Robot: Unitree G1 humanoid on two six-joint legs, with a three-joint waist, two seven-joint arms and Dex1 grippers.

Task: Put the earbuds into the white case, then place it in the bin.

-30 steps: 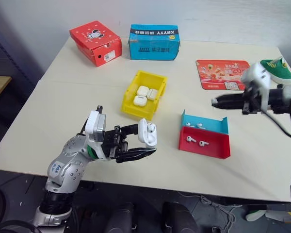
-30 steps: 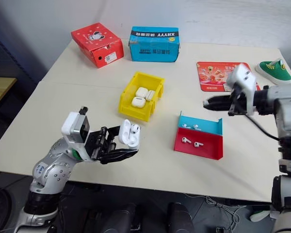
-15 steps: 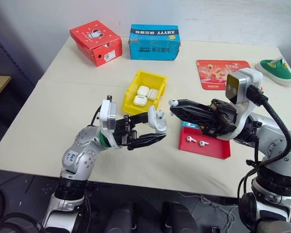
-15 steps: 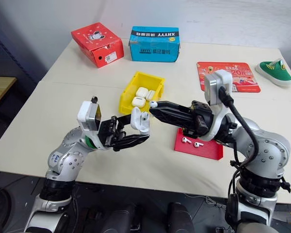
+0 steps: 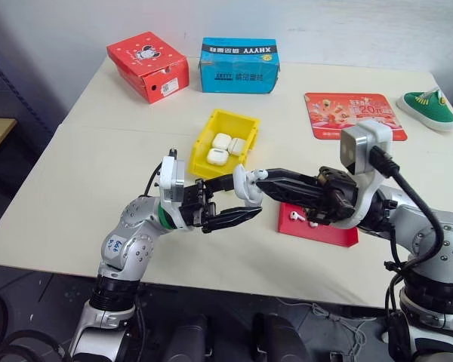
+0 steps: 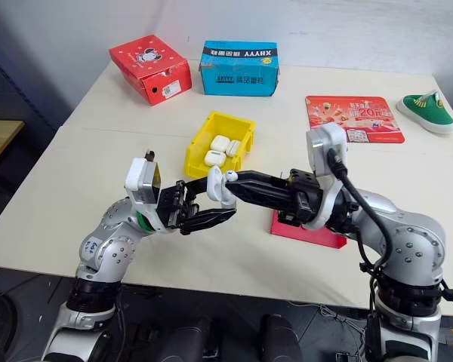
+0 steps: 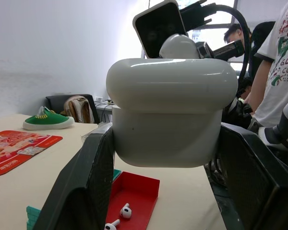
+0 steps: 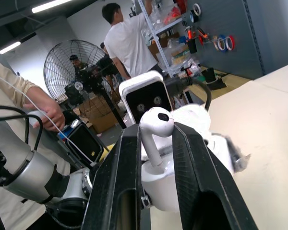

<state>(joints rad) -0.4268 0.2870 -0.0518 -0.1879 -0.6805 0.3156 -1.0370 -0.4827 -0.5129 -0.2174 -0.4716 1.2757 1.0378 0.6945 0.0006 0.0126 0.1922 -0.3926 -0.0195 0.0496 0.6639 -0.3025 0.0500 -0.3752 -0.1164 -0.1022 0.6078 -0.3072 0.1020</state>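
Holding one of the earbuds by its head, the right claw is seen clamped on it, bud head uppermost between the two black fingers, and brought up against the white case from the robot's right. The white case is gripped across its body by the left claw, whose fingers are closed on its two sides; it is held above the bench, just in front of the bin. Whether the lid stands open cannot be told from the left wrist view; in the right wrist view the white shell behind the earbud appears open. The insertion of this earbud is judged to be under way, not finished, since the earbud is gripped by the right claw and not seated. Two further earbuds are seen lying in the red half of the red-and-blue tray, so more loading is judged to remain. Three white cases are already lying in the bin. Closing of the lid and transfer of the held case to the bin are not yet done. A red box, a blue box, a printed card and a green shoe stand well apart at the far side.
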